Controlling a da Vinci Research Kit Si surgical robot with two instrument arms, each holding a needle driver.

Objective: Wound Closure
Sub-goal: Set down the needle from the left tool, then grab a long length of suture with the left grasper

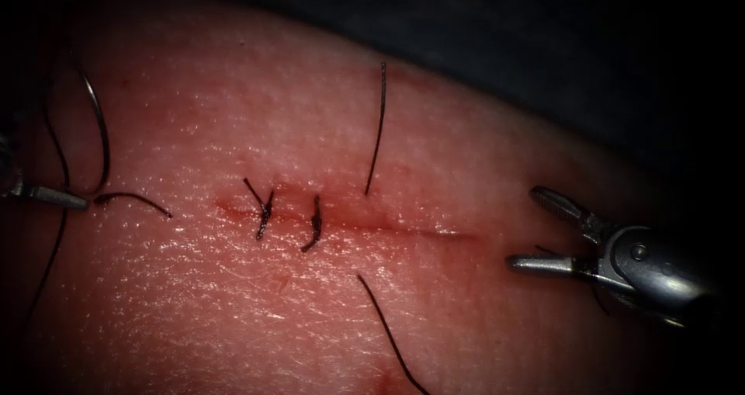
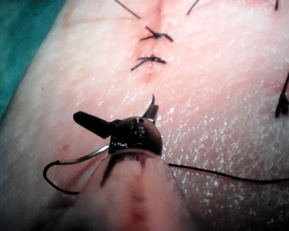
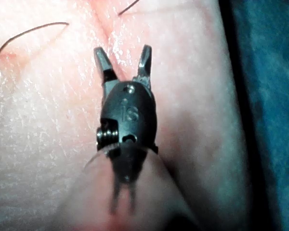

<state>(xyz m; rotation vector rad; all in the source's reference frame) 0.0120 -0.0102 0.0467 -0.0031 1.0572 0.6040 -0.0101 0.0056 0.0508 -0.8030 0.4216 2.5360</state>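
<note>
We see the left end effector open beside the thin curved steel needle, left of the cut and clear of the pink pork tissue. The right end effector is wide open and empty. Two dark knotted stitches cross the cut, with black thread lying on either side of it.

A dark, unlit backdrop fills the upper right of the endoscope frame, with heavy shadow along its left and right edges. The left wrist view shows teal-green cloth; the right wrist view shows blue-green cloth.
</note>
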